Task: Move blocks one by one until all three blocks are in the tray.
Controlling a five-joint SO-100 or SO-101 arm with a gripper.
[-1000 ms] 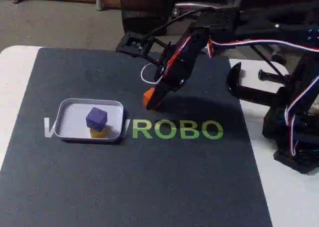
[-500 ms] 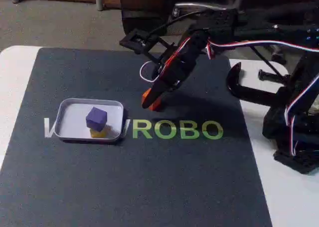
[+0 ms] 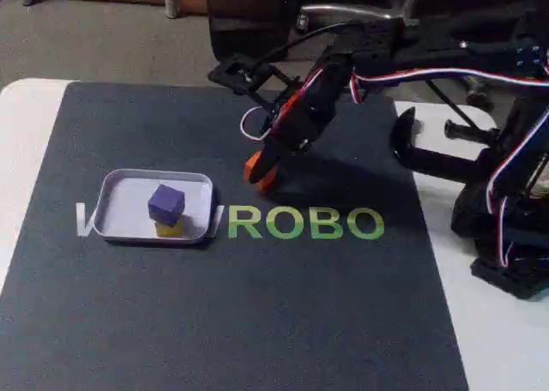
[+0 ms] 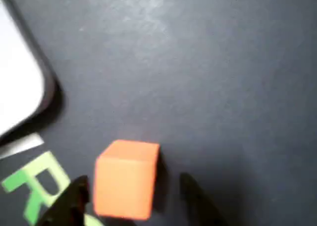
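Note:
An orange block [image 3: 254, 163] sits between the fingers of my gripper [image 3: 261, 174], just above the "R" of the green lettering and right of the tray. In the wrist view the same orange block [image 4: 126, 179] is framed by two dark fingertips [image 4: 74, 198] of the gripper [image 4: 133, 182], which is closing on it. The white tray [image 3: 122, 204] lies at the mat's left. Inside it a dark purple block [image 3: 165, 202] rests on top of a yellow block [image 3: 169, 229]. A corner of the tray [image 4: 17, 92] shows at the left of the wrist view.
A black mat [image 3: 257, 305] with green "ROBO" lettering [image 3: 304, 224] covers the white table [image 3: 26, 142]. The arm's base and a black clamp [image 3: 429, 155] stand at the right. Open mat lies in front of the lettering.
The arm's wrist has come down a little, and the orange block has stayed where it was on the mat. The blocks in the tray have not moved.

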